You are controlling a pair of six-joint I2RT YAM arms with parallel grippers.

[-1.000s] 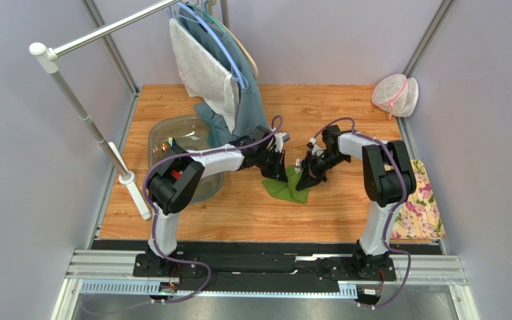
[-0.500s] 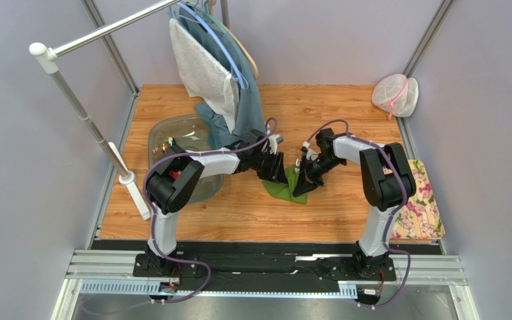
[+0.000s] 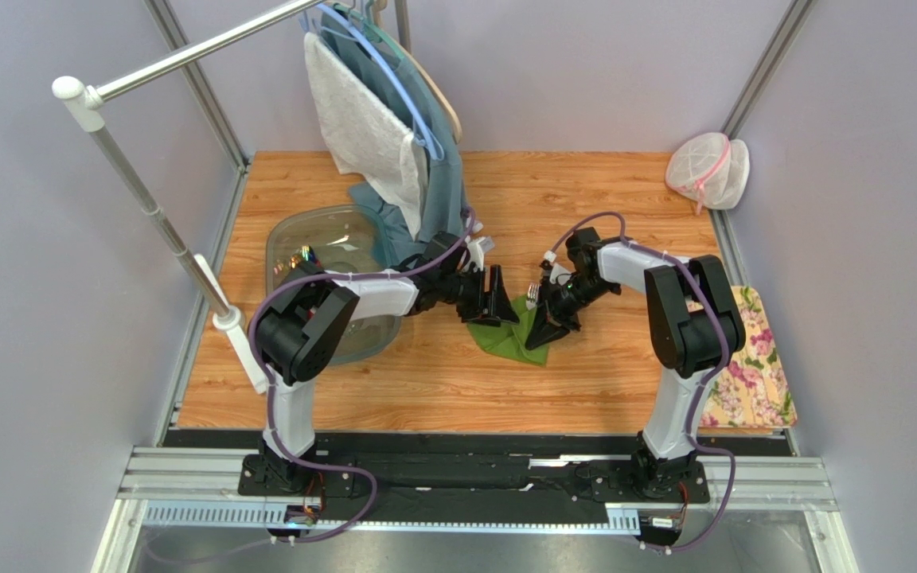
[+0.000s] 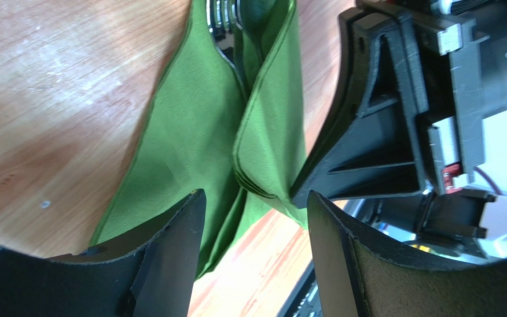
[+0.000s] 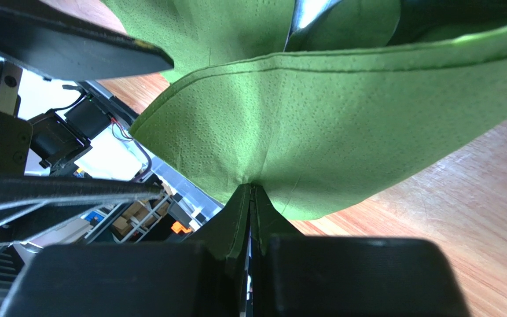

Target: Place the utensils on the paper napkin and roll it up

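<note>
the wooden table [image 3: 619, 191] takes up the cell. a teal-blue garment [image 3: 437, 179] hangs at the back and a clear plastic tub [image 3: 296, 233] sits off to the left. both arms reach to the middle, where the paper napkin [image 3: 506, 340] lies on the wood between them, partly folded over on itself. the left wrist view shows two green flaps crossing. something metal and ridged, a utensil [image 4: 222, 12] by the look of it, peeks out at the top of the fold; which kind i can't tell. the right gripper [image 5: 249, 193] is down at the napkin's edge, nipping a raised flap of the paper, which puckers where it's held. the left gripper [image 4: 256, 198] hovers just beside it, its fingers [image 4: 170, 251] spread apart with nothing in them, only napkin below.

i'd say that sheet is very light and limp. it's dimpled tissue that creases at a touch and would tear if the two arms pulled against each other. it likely won't hold a roll by itself and will flop open. the metal inside is the stiff, heavier part, probably slick against paper. the best hold looks like a shallow pinch on a free edge or corner, or over the bundle where the utensil backs the paper.
</note>
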